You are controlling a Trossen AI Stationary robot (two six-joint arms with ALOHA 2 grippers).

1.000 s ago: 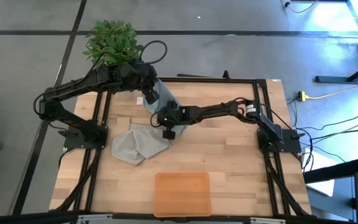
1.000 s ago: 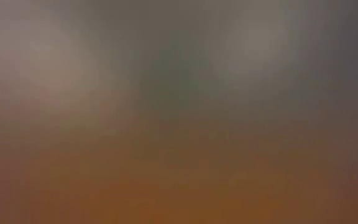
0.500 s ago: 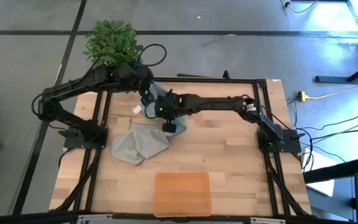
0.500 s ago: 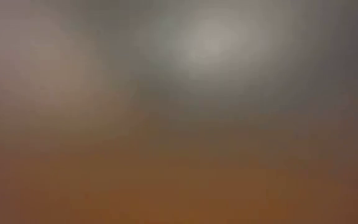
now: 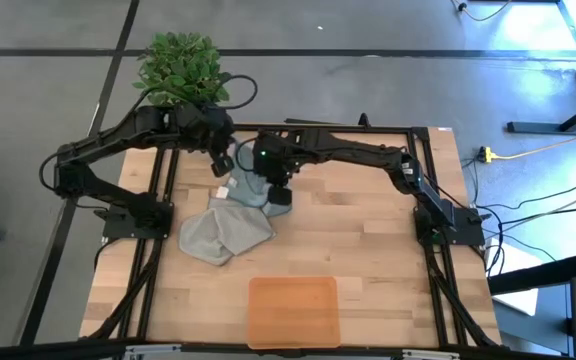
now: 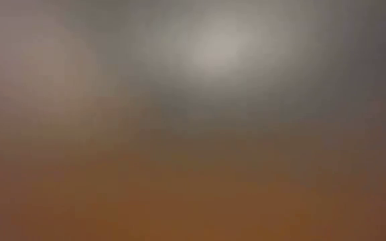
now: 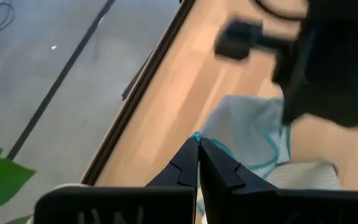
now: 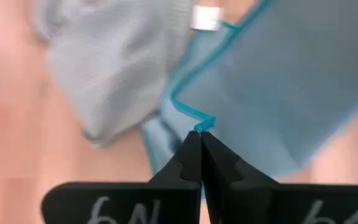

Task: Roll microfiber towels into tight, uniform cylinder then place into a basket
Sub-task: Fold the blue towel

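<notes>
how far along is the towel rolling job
Nothing is finished: the basket holds no towel. In hand: both claws, left and right, pinch corners of the blue towel. Left: rolling it and the crumpled grey towel, then placing both.

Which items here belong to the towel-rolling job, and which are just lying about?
Part of the job:
- pale blue-teal microfiber towel, its edges pinched by the shut left gripper and shut right gripper
- light grey microfiber towel, crumpled on the table
- shallow orange-tan basket, with no towel in it

Just lying about:
- leafy green plant at the table's far left corner
</notes>
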